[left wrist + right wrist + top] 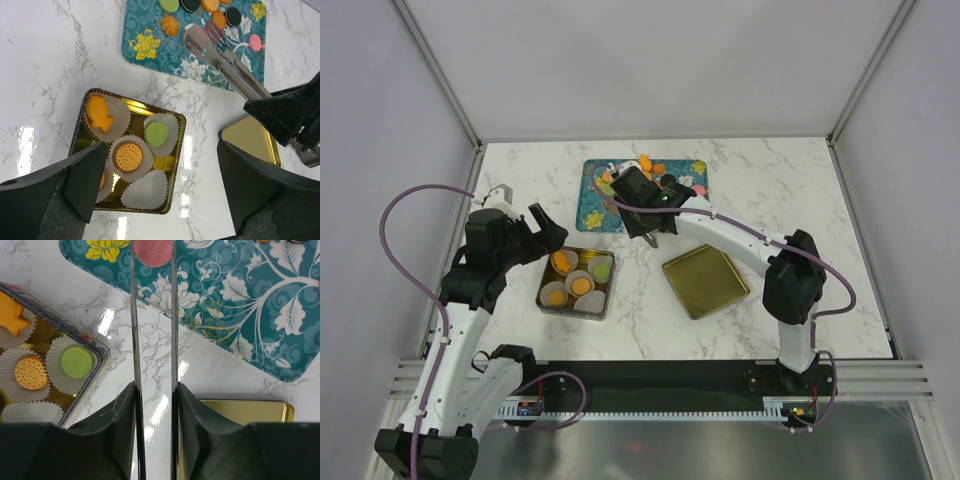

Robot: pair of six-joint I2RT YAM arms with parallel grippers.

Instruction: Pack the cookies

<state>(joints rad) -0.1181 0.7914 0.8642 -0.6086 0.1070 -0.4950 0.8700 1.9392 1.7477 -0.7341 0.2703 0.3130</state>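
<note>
My right gripper [155, 405] is shut on metal tongs [134, 340]. The tong tips sit on either side of a pink cookie [152, 252] over the near-left part of the teal floral tray [240, 300]. I cannot tell if this cookie is lifted. More cookies lie on the tray [145, 30]: green [169, 5], black [233, 16], orange [170, 25] and pink [255, 42]. The gold box [175, 150] holds paper cups with a fish-shaped orange cookie [99, 114], two round orange ones [127, 156] and a green one [156, 133]. One cup [146, 190] is empty. My left gripper [165, 200] is open and empty above the box.
The gold lid [705, 282] lies on the marble table right of the box [576, 282], under my right arm. The tray [592, 205] is at the back centre. Grey walls enclose the table on three sides.
</note>
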